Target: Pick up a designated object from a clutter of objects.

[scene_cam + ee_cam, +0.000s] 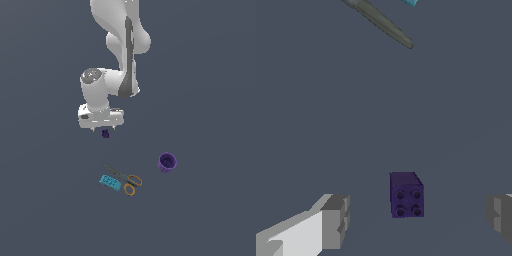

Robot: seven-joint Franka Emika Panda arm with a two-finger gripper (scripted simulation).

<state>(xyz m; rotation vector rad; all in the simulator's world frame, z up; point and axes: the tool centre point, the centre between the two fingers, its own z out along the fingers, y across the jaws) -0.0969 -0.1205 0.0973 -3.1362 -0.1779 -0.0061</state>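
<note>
Gripper (416, 215), jaws apart, straddles the dark purple block (406, 195) without contact (probably light, rigid); best grasped across its flat opposite sides.

the arm (120, 45) is glossy white, built of rounded, swollen segments with a dark grey strip running down the side of the links. one joint ends in a flat round cap (91, 75) of speckled grey. below it sits a boxy white hand block with small dark marks on its face, and the gripper (104, 130) shows two short pale prongs. in the wrist view its fingers (336, 220) are blocky and grey, stepped at the tips, on a white base.
</note>
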